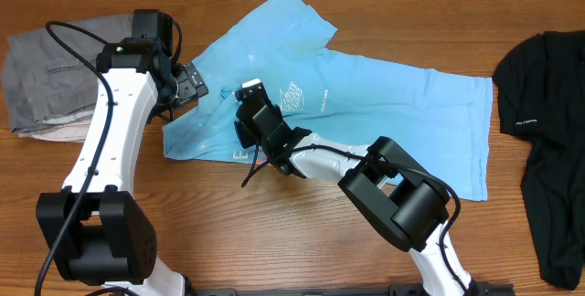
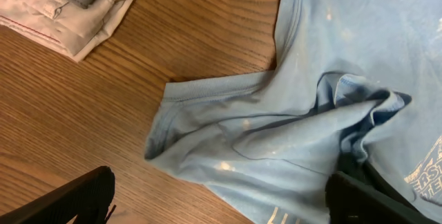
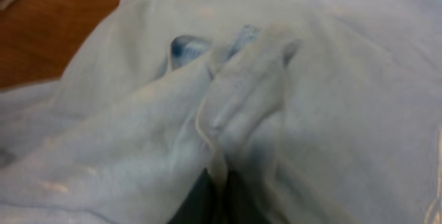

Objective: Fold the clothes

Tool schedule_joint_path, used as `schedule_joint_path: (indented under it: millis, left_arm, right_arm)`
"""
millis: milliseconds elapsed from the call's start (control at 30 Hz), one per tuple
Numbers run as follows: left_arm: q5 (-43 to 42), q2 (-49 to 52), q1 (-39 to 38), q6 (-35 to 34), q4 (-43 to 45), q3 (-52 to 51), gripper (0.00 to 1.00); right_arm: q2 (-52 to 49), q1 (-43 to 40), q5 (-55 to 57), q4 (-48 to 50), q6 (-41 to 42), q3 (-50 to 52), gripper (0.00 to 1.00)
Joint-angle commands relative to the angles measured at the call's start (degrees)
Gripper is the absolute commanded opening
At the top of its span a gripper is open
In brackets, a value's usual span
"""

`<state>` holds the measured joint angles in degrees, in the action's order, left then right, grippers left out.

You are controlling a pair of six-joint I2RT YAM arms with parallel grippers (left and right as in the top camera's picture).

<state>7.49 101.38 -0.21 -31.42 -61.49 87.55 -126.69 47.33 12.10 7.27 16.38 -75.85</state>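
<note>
The clothes, a light blue T-shirt (image 1: 366, 95), lie spread across the wooden table with small white print facing up. My right gripper (image 1: 247, 113) is low over the shirt's left part. In the right wrist view it (image 3: 219, 182) is shut on a raised fold of the blue fabric (image 3: 235, 106). My left gripper (image 1: 192, 86) hangs wide open well above the shirt's left edge. Its two dark fingers (image 2: 76, 200) frame the sleeve hem (image 2: 207, 92) and bare wood, with nothing between them. The bunched fold (image 2: 359, 106) shows at the right of the left wrist view.
A folded grey garment (image 1: 46, 77) lies at the table's far left, its corner (image 2: 62, 10) in the left wrist view. A black garment (image 1: 548, 132) lies at the far right. Bare wood (image 1: 228, 223) runs along the front edge.
</note>
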Motion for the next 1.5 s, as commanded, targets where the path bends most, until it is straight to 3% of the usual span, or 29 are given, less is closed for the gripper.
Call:
schedule_joint_path:
  millis: [0,1067,1200,1367,1467]
  left_arm:
    - [-0.04,0.66,0.52,-0.33,0.07,0.68,1.00]
    - [-0.04,0.66,0.52,-0.33,0.07,0.68,1.00]
    - [-0.04,0.66,0.52,-0.33,0.07,0.68,1.00]
    - [-0.04,0.66,0.52,-0.33,0.07,0.68,1.00]
    - [-0.04,0.66,0.52,-0.33,0.07,0.68,1.00]
  right_arm:
    - [1.22,-0.13,1.38,1.25,0.09,-0.81,0.04]
    - [2.71,-11.47,2.86,-1.55,-0.26,-0.76,0.04]
    - [2.71,-12.37,2.91,-1.16,-0.26,-0.76,0.18]
    - [4.74,-13.64,2.89,1.75,-0.24,-0.79,0.50]
    - [9.03,-14.75,2.91,0.33,-0.24,-0.79,0.60]
